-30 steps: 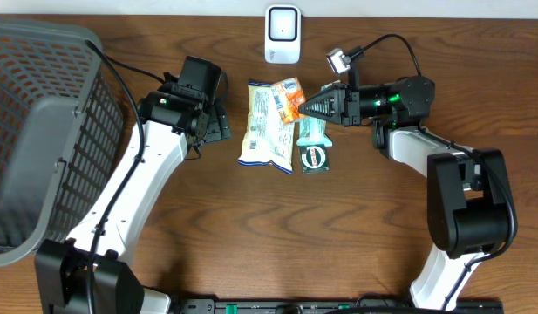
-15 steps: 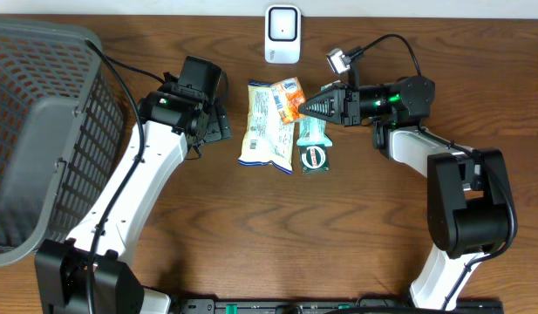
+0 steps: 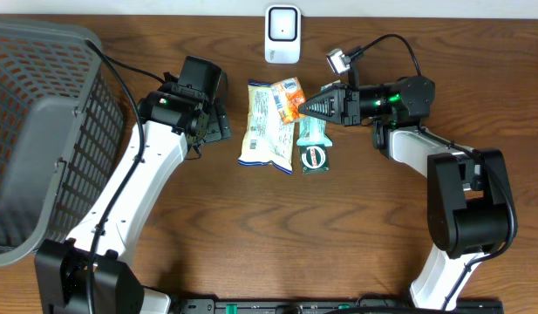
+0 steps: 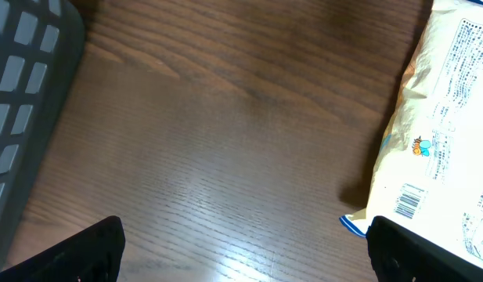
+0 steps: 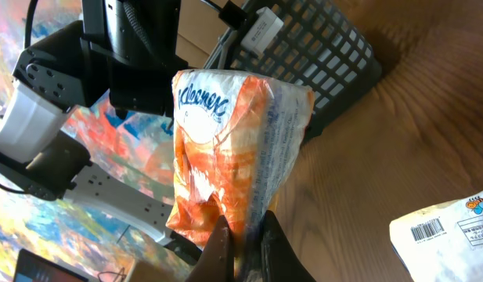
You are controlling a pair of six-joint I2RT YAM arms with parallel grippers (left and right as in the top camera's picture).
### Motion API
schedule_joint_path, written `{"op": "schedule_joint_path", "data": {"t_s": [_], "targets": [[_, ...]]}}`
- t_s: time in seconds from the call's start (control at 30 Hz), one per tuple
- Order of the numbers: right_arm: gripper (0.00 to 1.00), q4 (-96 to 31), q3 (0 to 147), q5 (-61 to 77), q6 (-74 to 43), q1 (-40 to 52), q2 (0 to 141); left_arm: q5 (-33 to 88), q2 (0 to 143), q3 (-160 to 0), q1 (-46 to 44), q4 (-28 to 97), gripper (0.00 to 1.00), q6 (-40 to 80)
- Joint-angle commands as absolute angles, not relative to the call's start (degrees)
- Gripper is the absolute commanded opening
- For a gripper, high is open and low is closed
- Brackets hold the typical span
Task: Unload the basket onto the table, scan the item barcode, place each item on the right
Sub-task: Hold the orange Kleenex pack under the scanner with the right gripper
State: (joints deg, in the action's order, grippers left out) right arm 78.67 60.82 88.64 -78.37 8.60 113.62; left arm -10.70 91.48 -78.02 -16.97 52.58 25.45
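Two arms: they reach toward the middle of the wooden table (image 3: 251, 227) from opposite sides.
Left gripper (image 3: 218, 123): jaws spread wide with nothing between them (its wrist view shows only bare wood in the gap), just beside the left edge of the snack bag (image 3: 267, 129).
Right gripper (image 3: 306, 106): closed tight on the tissue pack (image 3: 289, 98), pinching the pack's lower edge between its fingers (image 5: 279, 254).
Tissue pack: orange and white, held at the snack bag's upper right corner, in front of the scanner (image 3: 282, 33) and apart from it.
Scanner: white, at the far edge of the table.
Snack bag: pale yellow, lying flat between the two grippers, its barcode (image 4: 409, 201) facing up.
Green pack (image 3: 314, 146): lies just right of the snack bag.
Basket (image 3: 33, 131): grey (a mesh one), at the table's left end.
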Motion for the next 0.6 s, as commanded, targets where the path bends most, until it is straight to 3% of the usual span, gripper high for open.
{"op": "schedule_joint_path", "data": {"t_s": [0.0,0.17,0.57], "targets": [[0.01,78.8,61.1,89.5,-77.6,8.7,113.1,-11.6,91.0,-78.3,-16.9,52.9,0.97,25.1],[0.01,75.6,61.1,83.7,-74.1,8.7,113.1,-11.6,91.0,-78.3,-16.9,52.9,0.98,25.1],[0.01,68.3,61.1,47.7,-68.1,7.7,113.1,-11.6,91.0,-78.3,-16.9,52.9,0.97,25.1]]}}
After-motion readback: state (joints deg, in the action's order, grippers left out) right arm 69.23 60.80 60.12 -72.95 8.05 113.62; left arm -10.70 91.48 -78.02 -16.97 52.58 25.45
